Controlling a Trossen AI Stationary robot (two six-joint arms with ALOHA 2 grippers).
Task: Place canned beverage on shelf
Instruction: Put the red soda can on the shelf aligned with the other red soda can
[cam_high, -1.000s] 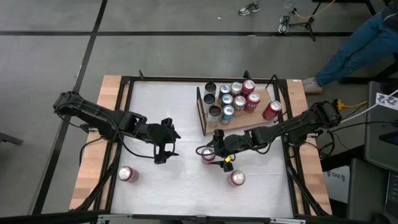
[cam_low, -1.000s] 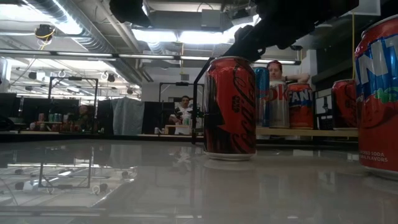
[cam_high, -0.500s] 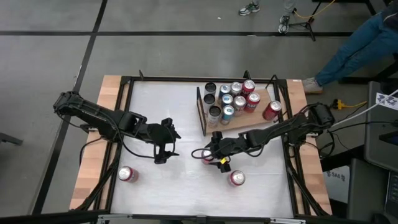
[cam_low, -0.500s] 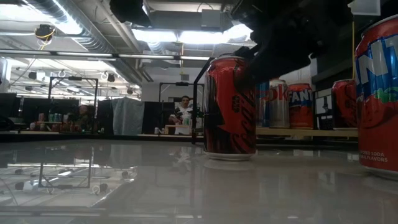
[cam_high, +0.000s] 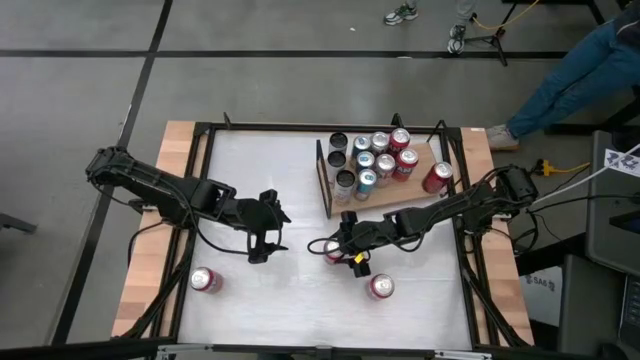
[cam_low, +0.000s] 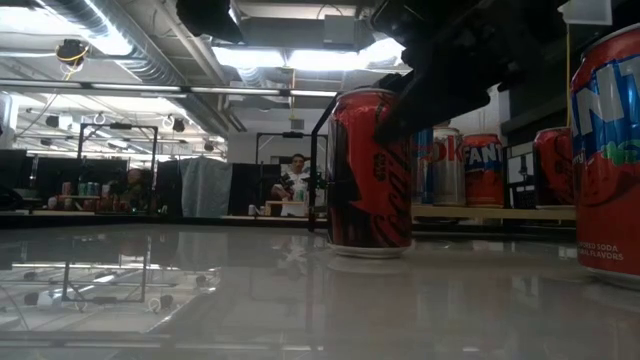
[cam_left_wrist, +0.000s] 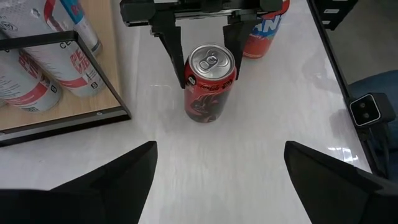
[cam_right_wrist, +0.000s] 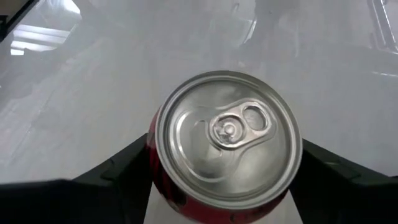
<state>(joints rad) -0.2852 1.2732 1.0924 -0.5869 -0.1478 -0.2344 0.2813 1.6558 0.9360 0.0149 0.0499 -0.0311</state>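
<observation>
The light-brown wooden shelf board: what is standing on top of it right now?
On the light-brown wooden shelf board, a cluster of upright cans, red, blue and dark, fills the end by the thin black metal frame. One red can stands apart at its far edge. The board beneath them is covered.

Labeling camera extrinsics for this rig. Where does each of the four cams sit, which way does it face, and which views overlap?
High: overhead, straight down; both arms, shelf.
Low: tabletop height, level across; red can, part of an arm above.
Left wrist: on the waiting left arm, toward right gripper straddling the can; own fingers at frame bottom.
Right wrist: right arm, down onto the can top; own fingers either side.
Shared: all four see that can.
</observation>
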